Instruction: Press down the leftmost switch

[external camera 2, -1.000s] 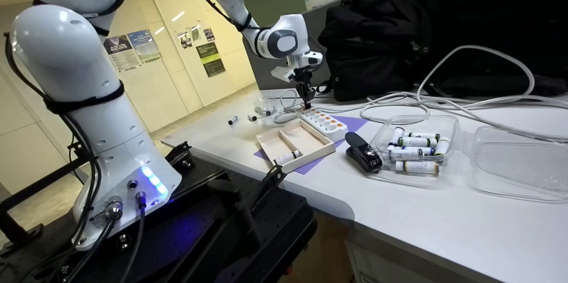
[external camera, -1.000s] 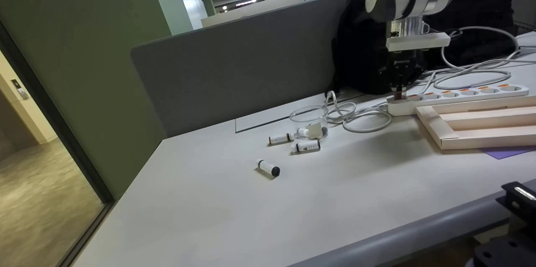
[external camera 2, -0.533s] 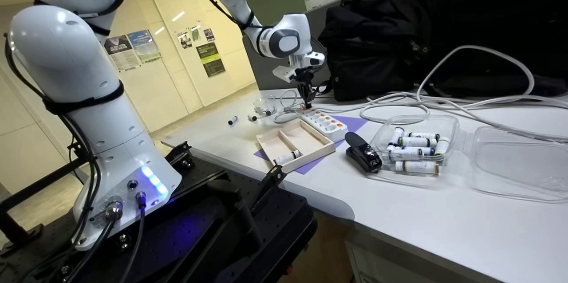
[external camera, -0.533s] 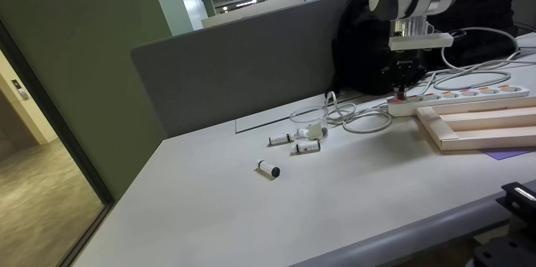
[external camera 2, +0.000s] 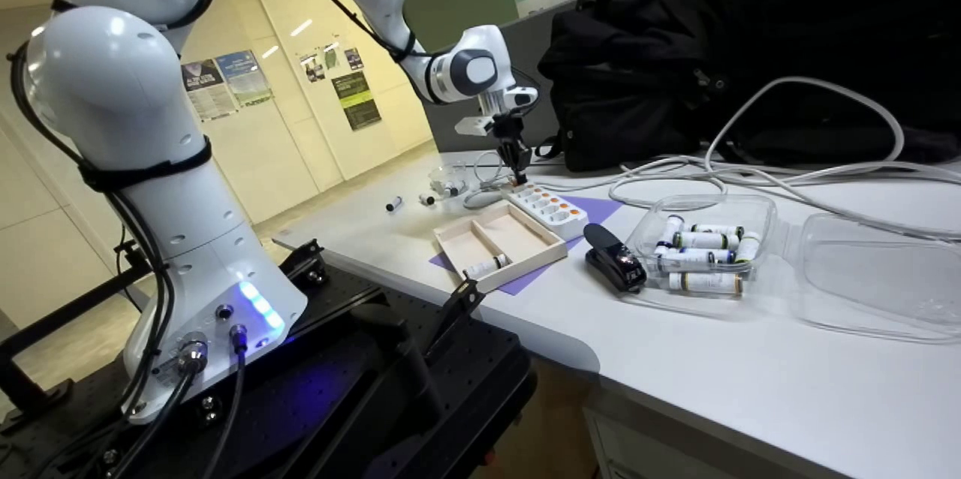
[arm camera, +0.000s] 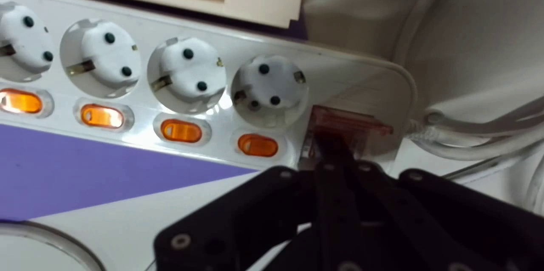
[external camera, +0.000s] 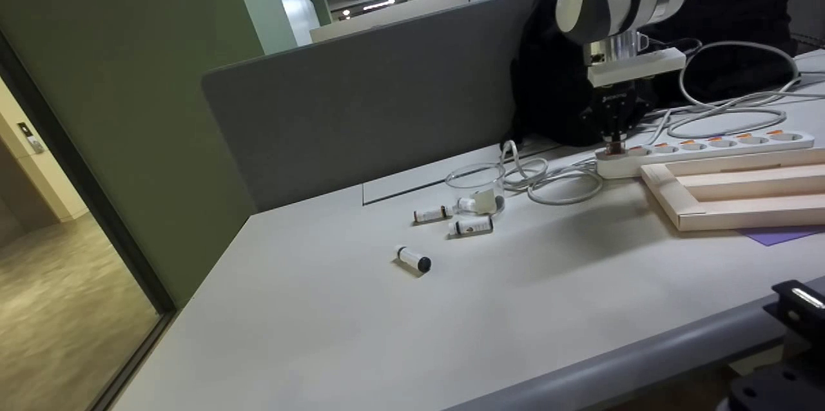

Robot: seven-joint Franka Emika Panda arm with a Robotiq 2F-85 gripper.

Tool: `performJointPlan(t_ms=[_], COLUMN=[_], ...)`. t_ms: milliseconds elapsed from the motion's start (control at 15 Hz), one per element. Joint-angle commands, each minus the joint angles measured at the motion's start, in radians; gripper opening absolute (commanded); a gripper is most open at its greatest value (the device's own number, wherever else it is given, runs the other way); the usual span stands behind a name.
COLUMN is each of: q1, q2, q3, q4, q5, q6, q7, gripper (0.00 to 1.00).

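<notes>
The long white power strip (arm camera: 352,65) shows in both exterior views (external camera: 622,168) (external camera 2: 570,231). The leftmost switch (arm camera: 340,118) is a reddish, see-through rocker at the strip's cable end. My gripper (arm camera: 338,145) points down over it, with its jaws together and nothing seen between them. The fingertips are at the switch and seem to touch it. They hide its middle, so I cannot tell how far it is pressed. In both exterior views the gripper (external camera: 617,142) (external camera 2: 519,176) stands at the strip's end, pointing straight down.
Smaller orange switches (arm camera: 258,145) line the strip beside round sockets (arm camera: 272,92). A pale wooden tray (external camera: 747,220) lies along the strip. White cable (external camera: 567,200) coils beyond its end. A black backpack (external camera 2: 623,88) stands behind. Small vials (external camera: 474,225) lie nearby.
In the exterior views the wrist shifted slightly one way, then swung back and turned a little. The fingertips stayed at the strip's cable end. The strip has not visibly moved.
</notes>
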Motion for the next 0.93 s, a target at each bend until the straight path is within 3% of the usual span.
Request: performJointPlan(t_ms=[0,600,733,867], q1=[0.091,0.343,0.372,0.354], q2=[0.065,0.089,0.061,-0.024], q3=[-0.071,-0.244,-0.267,-0.247], q4=[0.007,-0.013,-0.025,-0.057], q5=[-0.105,-0.466,-0.512,-0.501], q6=[-0.003,0.081,0.063,0.029], q7=[0.102,0.199,0.214,0.185], gripper=[0.0,0.0,0.0,0.0])
